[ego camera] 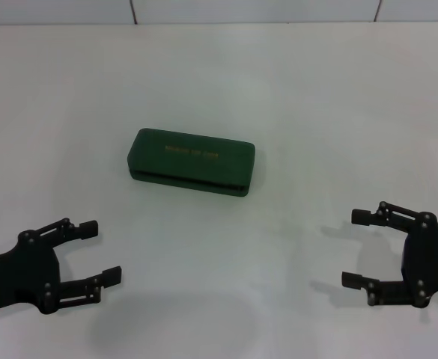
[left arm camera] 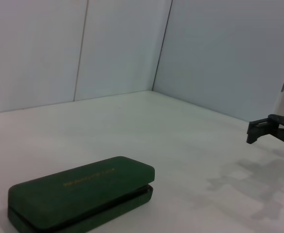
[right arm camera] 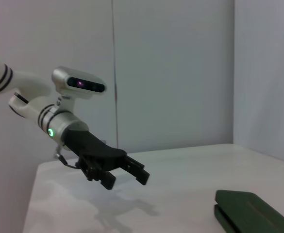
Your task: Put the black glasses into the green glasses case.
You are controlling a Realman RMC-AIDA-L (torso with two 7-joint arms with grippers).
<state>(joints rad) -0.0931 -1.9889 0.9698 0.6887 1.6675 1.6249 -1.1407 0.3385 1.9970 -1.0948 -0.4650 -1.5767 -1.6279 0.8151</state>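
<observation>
Two end effectors, left (ego camera: 101,252) and right (ego camera: 354,247), hover open and empty over the table (ego camera: 316,97); the shut case (ego camera: 192,161) lies ahead between them. We see no glasses. We judge the case rigid and light; grip its long sides.

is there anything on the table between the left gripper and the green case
Nothing visible. The left gripper, fingers open, hangs near the table's front, and only bare white table lies between it and the shut green glasses case.
</observation>
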